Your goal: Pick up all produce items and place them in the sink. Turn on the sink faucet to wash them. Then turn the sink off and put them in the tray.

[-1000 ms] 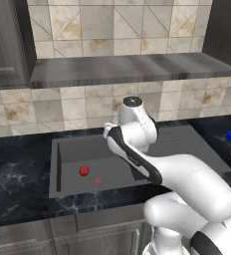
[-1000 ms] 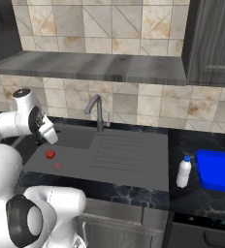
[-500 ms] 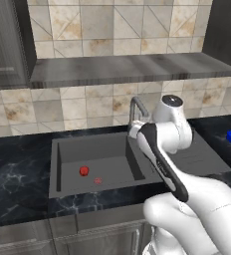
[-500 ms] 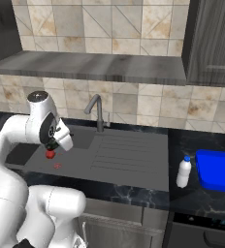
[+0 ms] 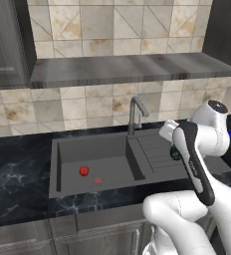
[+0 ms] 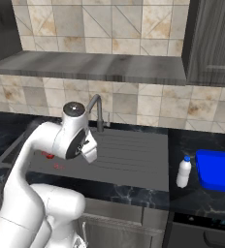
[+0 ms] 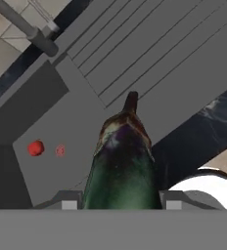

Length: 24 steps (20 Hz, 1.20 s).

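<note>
- One piece of produce, the bright red round ball (image 5: 83, 171), already lies on the floor of the dark grey matte rectangular sink basin (image 5: 95, 159) in the left base view, just beside the small red drain mark (image 5: 98, 181); the tall slim dark grey bent-over faucet (image 5: 135, 112) stands at the far rim. Our white arm reaches over the ribbed drainboard (image 5: 155, 152), to the right of the basin.
- In the right base view the arm's wrist hangs above the left part of the drainboard, near the faucet; the bright blue shallow rectangular tray (image 6: 217, 170) waits far to the right, with a small white rounded bottle (image 6: 183, 171) beside it. We cannot read the fingers here.
- In the hand view the gripper (image 7: 121, 201) is clamped on the dark green-black oval vegetable (image 7: 122, 168), its stem pointing away from us, above the edge between basin and drainboard.
- We judge the step in hand is carrying this piece to the blue tray. We should move right until the tray lies under it, lower close, clear of the bottle, then let go so it does not roll onto the counter.
</note>
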Available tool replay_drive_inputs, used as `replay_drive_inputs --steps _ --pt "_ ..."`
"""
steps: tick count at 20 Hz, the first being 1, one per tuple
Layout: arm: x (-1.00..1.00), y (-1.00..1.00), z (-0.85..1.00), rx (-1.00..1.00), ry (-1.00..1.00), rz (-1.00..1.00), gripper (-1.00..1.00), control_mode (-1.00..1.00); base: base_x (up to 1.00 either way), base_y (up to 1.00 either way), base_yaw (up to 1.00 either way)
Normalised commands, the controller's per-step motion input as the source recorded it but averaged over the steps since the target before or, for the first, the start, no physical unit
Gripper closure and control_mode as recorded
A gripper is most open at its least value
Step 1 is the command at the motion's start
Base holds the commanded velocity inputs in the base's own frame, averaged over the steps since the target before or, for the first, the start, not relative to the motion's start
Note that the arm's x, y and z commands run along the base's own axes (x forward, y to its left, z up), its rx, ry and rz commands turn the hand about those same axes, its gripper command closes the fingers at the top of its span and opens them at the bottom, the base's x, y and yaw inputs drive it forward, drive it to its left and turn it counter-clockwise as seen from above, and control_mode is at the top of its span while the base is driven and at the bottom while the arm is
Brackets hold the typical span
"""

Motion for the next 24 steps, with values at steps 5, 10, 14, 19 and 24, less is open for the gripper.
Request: replay_drive_inputs --steps 5,10,14,19,24 --pt "0.00 -0.89 0.08 0.11 0.00 -0.05 1.00 -1.00 0.00 0.00 0.00" --pt "0.01 -0.49 0.37 -0.04 0.00 -0.11 1.00 -1.00 0.00 0.00 0.00" --pt "0.00 -0.29 0.34 -0.18 0.01 -0.12 1.00 -1.00 0.00 0.00 0.00" --pt "0.04 -0.51 0.09 -0.14 0.02 -0.11 1.00 -1.00 0.00 0.00 0.00" --pt "0.09 -0.66 0.08 -0.10 0.03 -0.09 1.00 -1.00 0.00 0.00 0.00"
